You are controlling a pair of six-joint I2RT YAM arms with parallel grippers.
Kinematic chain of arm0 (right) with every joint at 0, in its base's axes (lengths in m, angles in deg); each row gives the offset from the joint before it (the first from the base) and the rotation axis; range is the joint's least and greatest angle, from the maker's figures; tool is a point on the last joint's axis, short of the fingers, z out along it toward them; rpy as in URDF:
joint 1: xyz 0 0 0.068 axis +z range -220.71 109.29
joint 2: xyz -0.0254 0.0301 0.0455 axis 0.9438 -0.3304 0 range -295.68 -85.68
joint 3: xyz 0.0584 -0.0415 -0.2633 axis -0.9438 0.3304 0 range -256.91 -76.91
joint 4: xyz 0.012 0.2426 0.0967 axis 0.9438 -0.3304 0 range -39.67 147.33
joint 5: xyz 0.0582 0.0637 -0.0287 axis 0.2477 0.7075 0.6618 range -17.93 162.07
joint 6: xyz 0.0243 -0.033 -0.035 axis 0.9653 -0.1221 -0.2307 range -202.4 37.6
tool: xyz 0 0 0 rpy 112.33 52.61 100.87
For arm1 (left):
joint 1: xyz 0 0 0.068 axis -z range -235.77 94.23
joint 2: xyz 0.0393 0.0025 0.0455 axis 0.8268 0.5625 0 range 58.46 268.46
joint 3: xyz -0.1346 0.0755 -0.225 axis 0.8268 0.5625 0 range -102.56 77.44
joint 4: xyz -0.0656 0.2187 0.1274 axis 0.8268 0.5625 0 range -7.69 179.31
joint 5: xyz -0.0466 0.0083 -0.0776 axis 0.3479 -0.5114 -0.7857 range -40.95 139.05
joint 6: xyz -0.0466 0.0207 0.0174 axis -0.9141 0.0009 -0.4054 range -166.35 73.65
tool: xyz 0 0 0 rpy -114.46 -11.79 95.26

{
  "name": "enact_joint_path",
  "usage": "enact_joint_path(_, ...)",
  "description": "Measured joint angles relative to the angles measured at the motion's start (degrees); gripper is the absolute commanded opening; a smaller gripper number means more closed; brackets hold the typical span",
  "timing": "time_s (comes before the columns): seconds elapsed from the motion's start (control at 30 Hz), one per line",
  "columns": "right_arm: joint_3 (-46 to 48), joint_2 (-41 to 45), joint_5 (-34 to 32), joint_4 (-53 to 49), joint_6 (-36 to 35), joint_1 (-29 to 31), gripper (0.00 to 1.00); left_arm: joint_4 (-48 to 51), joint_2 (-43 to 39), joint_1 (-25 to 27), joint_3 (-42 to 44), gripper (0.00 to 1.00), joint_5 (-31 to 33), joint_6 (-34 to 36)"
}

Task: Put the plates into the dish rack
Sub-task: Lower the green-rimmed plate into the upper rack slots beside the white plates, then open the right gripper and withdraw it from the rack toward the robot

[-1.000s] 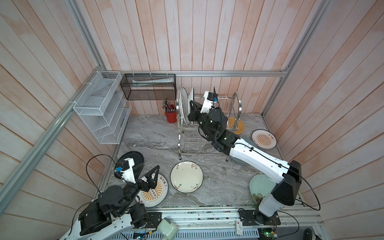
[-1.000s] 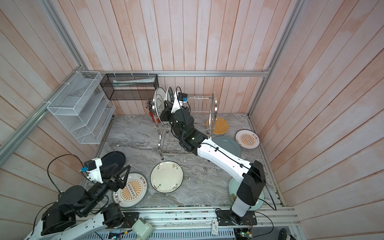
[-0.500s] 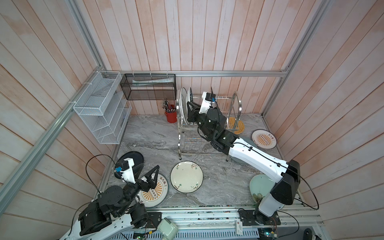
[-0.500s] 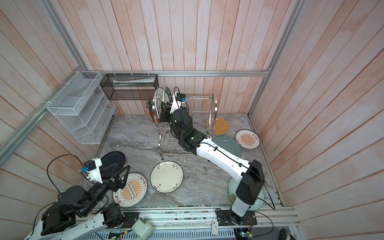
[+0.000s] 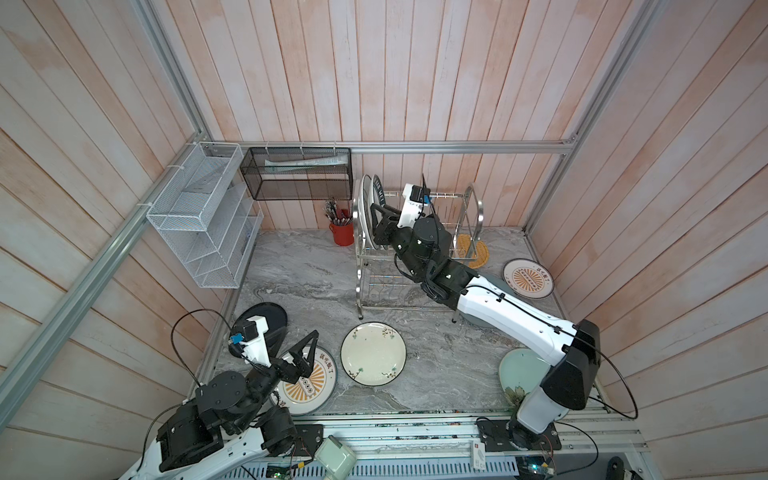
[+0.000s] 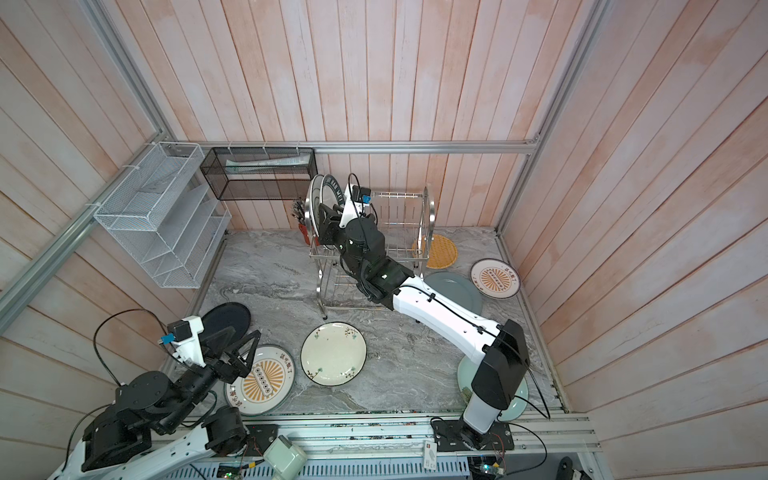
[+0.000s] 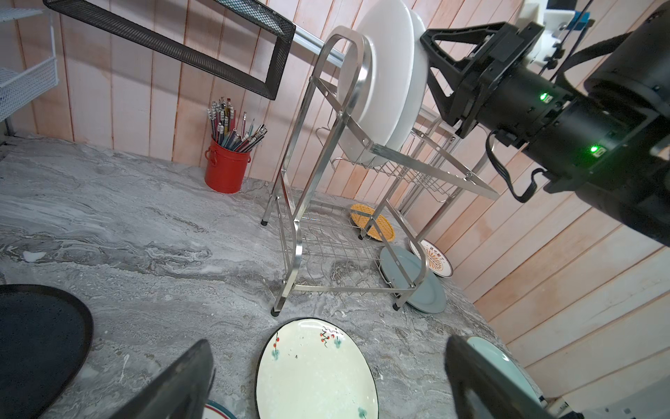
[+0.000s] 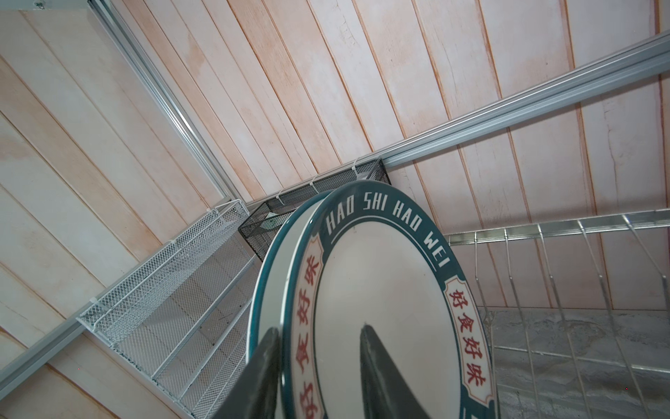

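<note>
The dish rack (image 5: 473, 208) (image 6: 430, 208) stands at the back. Two plates stand upright at its upper left end; the nearer is a lettered-rim plate (image 8: 380, 290) (image 5: 376, 189). My right gripper (image 8: 318, 330) (image 5: 374, 212) is open, one finger on each side of that plate's rim. My left gripper (image 7: 326, 341) (image 5: 305, 345) hangs wide open and empty at front left, over a sunburst plate (image 5: 309, 384). Flat on the table lie a cream floral plate (image 5: 373, 354), a black plate (image 5: 266, 318), a grey-blue plate (image 6: 455, 291), another sunburst plate (image 5: 528, 277), an orange lattice plate (image 5: 473, 251) and a pale green plate (image 5: 519, 370).
A red cup of pencils (image 5: 341, 232) stands just left of the rack. A white mesh organiser (image 5: 199, 216) and a black mesh basket (image 5: 297, 178) hang on the walls. My right arm stretches over the rack's front and the grey-blue plate.
My right gripper's jaws have spread apart around the lettered-rim plate, which stays standing in the rack. The left arm has not moved.
</note>
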Motion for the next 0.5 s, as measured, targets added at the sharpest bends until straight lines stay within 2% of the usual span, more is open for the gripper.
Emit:
enact_joint_path(0.33,0.00,0.00,0.87,0.00,0.26,0.00,0.48,0.15,0.00,0.00,0.00,1.00,0.74,-0.20)
enact_joint_path(0.5,0.04,0.81,1.09,-0.70,0.22,0.00,0.55,0.74,-0.04,0.00,-0.02,1.00,1.49,-0.48)
